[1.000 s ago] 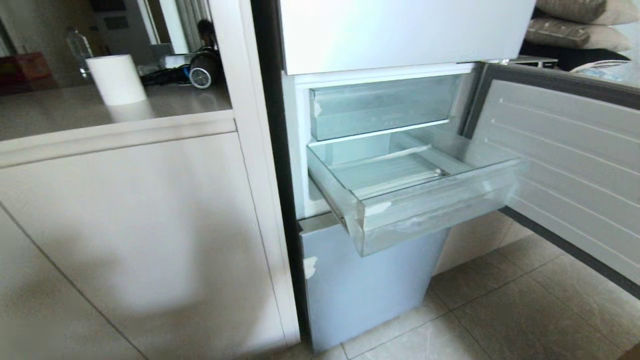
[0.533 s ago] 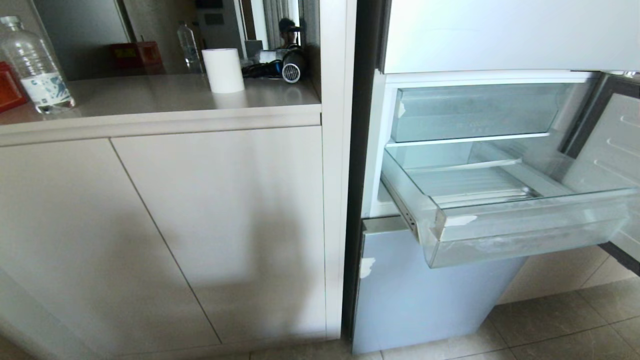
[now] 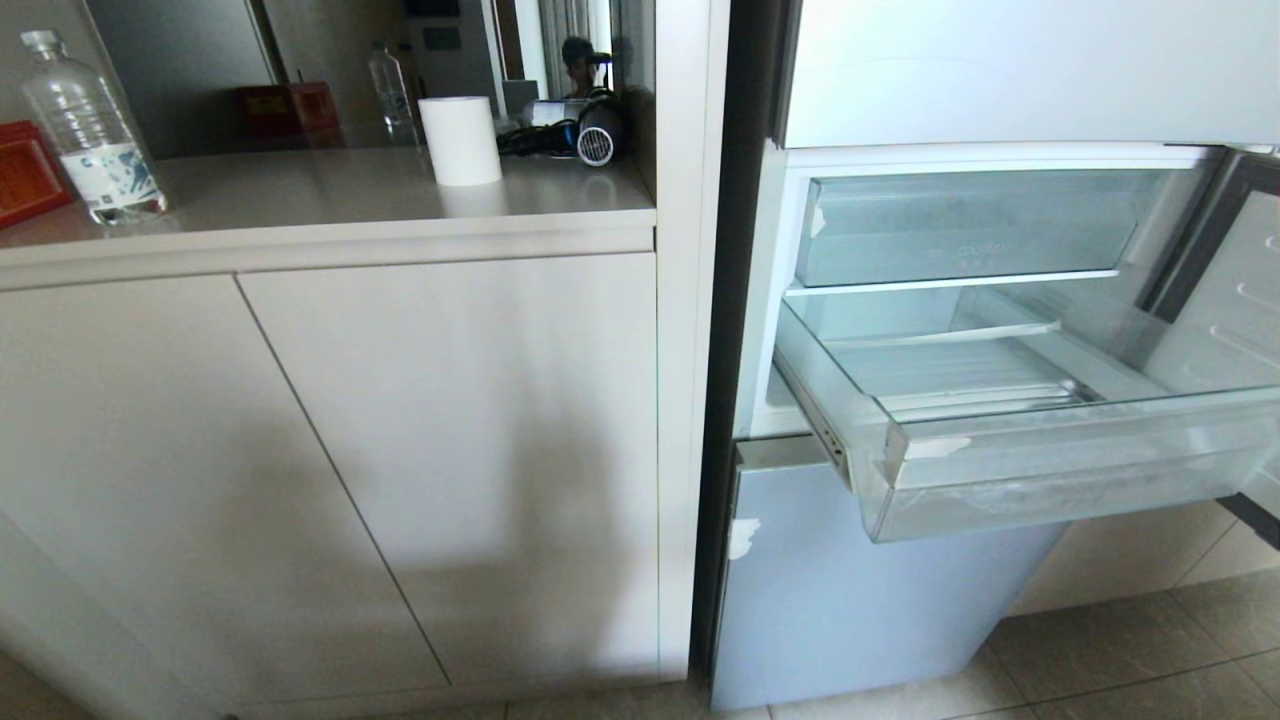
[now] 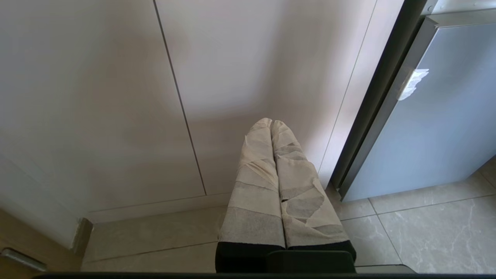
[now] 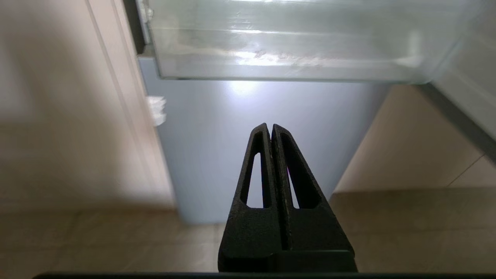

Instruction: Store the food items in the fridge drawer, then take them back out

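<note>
Head view shows the drawer (image 3: 1040,470) pulled out of the fridge on the right, with nothing in it. No fruit shows anywhere. A bottle (image 3: 92,130) and a white roll (image 3: 460,140) stand on the tabletop (image 3: 300,200) at left. Down low, the left hand (image 4: 271,126) and right hand (image 5: 270,130) are both pressed together, holding nothing.

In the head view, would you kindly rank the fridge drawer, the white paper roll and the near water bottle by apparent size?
1. fridge drawer
2. water bottle
3. paper roll

The bottle stands nearer the camera, so the last two are unsure.
</note>
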You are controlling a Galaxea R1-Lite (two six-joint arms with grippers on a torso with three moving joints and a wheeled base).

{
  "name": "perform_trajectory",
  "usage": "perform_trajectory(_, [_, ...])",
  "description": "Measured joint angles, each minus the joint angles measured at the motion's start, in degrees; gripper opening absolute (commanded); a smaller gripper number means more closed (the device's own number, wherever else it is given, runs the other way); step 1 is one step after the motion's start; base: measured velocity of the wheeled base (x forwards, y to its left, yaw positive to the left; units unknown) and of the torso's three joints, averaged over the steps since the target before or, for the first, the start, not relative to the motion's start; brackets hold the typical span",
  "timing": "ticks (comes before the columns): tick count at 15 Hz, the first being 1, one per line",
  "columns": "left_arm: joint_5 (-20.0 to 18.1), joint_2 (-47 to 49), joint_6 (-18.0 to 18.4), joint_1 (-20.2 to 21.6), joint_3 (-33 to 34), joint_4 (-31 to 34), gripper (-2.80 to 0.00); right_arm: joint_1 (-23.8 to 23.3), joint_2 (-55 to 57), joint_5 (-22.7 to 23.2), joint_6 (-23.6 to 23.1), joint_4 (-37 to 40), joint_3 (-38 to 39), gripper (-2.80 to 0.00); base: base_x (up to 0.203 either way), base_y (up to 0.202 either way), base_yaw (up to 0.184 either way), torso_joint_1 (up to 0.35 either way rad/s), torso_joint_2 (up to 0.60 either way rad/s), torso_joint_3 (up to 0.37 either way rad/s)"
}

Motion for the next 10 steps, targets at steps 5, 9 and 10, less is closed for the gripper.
perform_trajectory(5, [0.0,0.0,0.0,0.02,0.0,0.0,-2.8,0.06,31.84,4.8,5.48,0.61,-14.0,-2.8,0.0,0.0,0.0,0.0,0.0,0.0])
perform_trajectory(9, [0.0,0.0,-0.02,0.02,0.0,0.0,-2.8,0.17,57.65,7.2,6.62,-1.1,-26.14,-2.8,0.0,0.0,0.0,0.0,0.0,0.0])
perform_trajectory(10, [0.0,0.0,-0.02,0.02,0.0,0.0,-2.8,0.2,63.19,7.58,6.77,-1.42,-29.12,-2.8,0.0,0.0,0.0,0.0,0.0,0.0])
